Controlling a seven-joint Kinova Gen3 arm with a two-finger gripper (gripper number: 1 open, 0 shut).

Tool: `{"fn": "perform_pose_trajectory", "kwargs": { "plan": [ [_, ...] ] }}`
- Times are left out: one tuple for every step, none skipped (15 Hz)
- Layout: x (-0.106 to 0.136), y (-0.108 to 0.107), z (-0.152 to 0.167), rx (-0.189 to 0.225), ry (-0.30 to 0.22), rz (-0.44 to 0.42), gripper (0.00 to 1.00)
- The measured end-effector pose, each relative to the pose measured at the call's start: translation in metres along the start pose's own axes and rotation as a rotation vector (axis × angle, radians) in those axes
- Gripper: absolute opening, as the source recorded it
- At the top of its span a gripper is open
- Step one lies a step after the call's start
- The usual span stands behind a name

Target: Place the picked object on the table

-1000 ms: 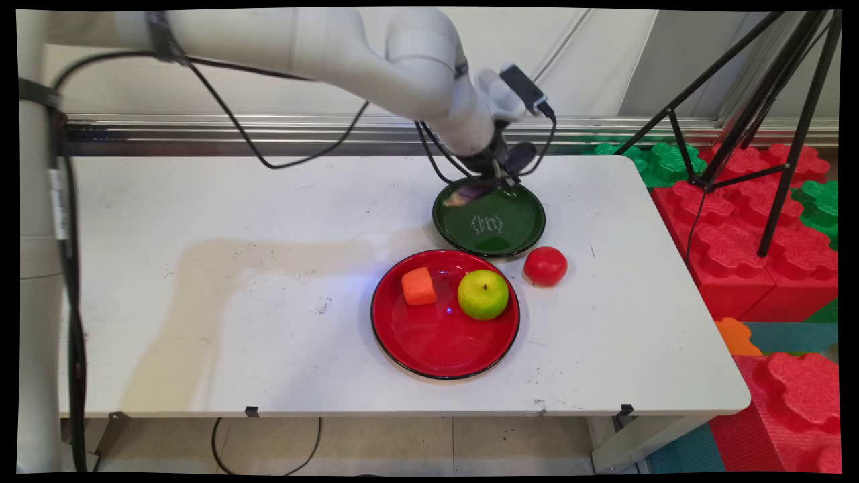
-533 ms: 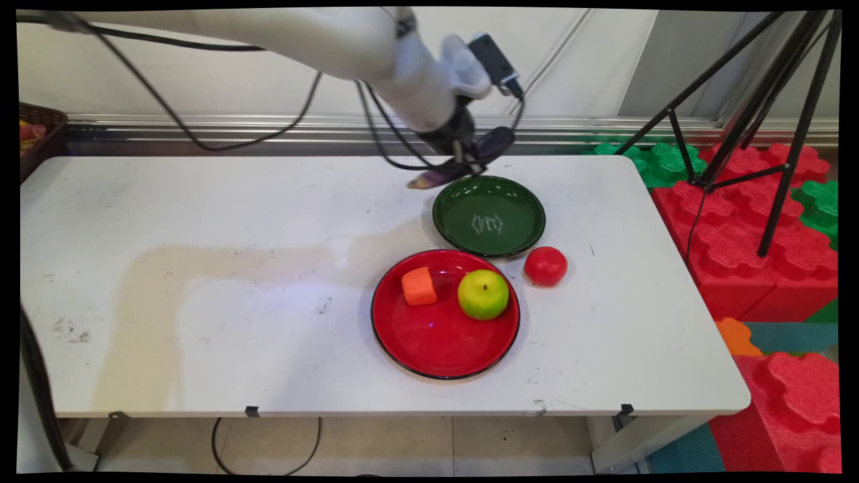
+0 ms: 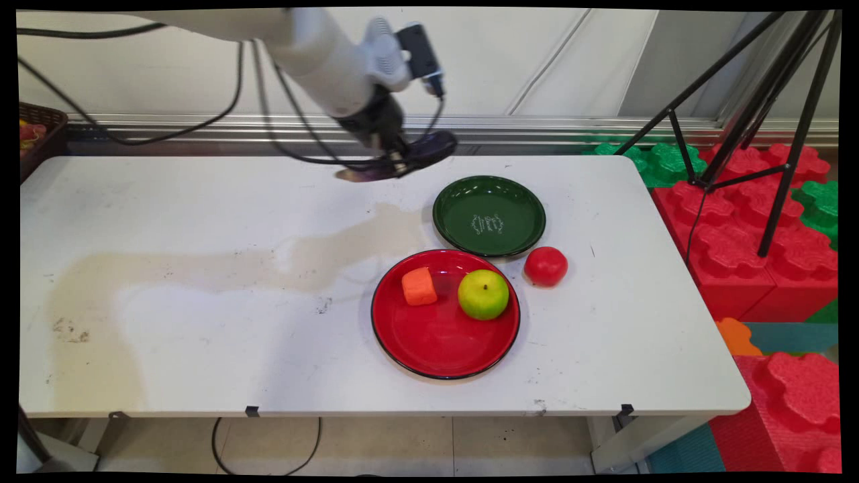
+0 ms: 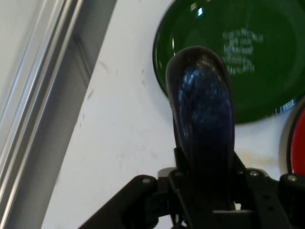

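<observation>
My gripper [image 3: 392, 157] is shut on a dark purple eggplant [image 3: 429, 143] and holds it in the air over the table's far side. In the hand view the eggplant [image 4: 202, 107] rises between the black linkage and hides the fingertips. To the right of it, empty, lies the green plate [image 3: 488, 215], seen at the top right of the hand view [image 4: 267, 71]. The red plate [image 3: 443, 329] nearer the front carries an orange block [image 3: 419, 286] and a green apple [image 3: 482, 294]. A red tomato [image 3: 545, 265] rests on the table beside both plates.
A dark basket [image 3: 39, 134] with fruit stands at the table's far left corner. A black tripod [image 3: 772, 121] and red and green foam blocks [image 3: 745, 228] stand off the table's right edge. A metal rail [image 3: 201, 127] runs behind the table.
The gripper has lifted the eggplant off the green plate's far rim and carried it leftward, away from the plate. The other fruit and both plates have stayed put.
</observation>
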Motion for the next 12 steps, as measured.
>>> {"fn": "perform_pose_trajectory", "kwargs": {
  "plan": [
    [-0.010,-0.002,-0.006,-0.008,-0.014,0.017,0.00],
    [-0.021,-0.005,-0.012,-0.018,-0.028,0.034,0.00],
    [-0.030,-0.006,-0.016,-0.028,-0.042,0.048,0.00],
    [-0.042,-0.008,-0.021,-0.041,-0.058,0.066,0.00],
    [-0.051,-0.010,-0.024,-0.051,-0.072,0.081,0.00],
    [-0.062,-0.011,-0.026,-0.063,-0.088,0.099,0.00],
    [-0.070,-0.013,-0.027,-0.072,-0.098,0.113,0.00],
    [-0.076,-0.014,-0.026,-0.082,-0.108,0.128,0.00],
    [-0.083,-0.015,-0.024,-0.095,-0.119,0.154,0.00],
    [-0.088,-0.016,-0.021,-0.105,-0.125,0.177,0.00],
    [-0.092,-0.016,-0.016,-0.117,-0.130,0.203,0.00],
    [-0.095,-0.017,-0.011,-0.126,-0.132,0.229,0.00]
  ]
}}
